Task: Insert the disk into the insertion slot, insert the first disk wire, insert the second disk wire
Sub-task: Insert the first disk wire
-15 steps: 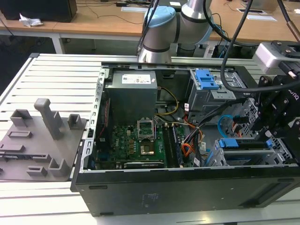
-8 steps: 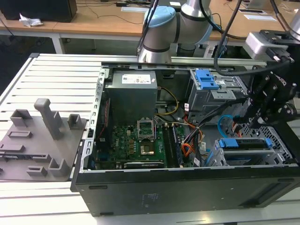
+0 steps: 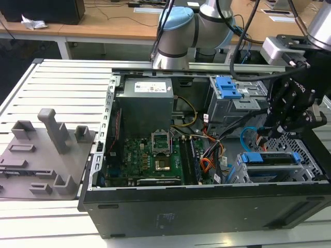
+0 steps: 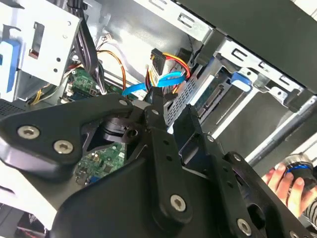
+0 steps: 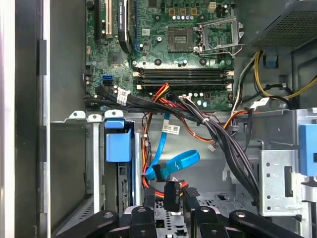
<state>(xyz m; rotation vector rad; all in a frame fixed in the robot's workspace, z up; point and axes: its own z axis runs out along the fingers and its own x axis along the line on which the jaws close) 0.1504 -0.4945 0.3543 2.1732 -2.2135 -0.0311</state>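
First wrist view: hand [image 5: 171, 197], fingers apart, flanks the plug of the first wire [image 5: 171, 187] near the slot [image 3: 310, 155]. Disk [image 3: 269, 158] looks seated; wiring seems in hand, calling for square plug alignment.

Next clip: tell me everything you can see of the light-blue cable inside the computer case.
The second disk wire is a thin, flat, light-blue cable that looks like plastic. In the first wrist view it carries a small white tag, runs along the case interior, folds back into a loose loop and ends in a small dark plug. It lies beside the red-orange first disk wire, close to the gripper. Whether its plug is seated cannot be told.
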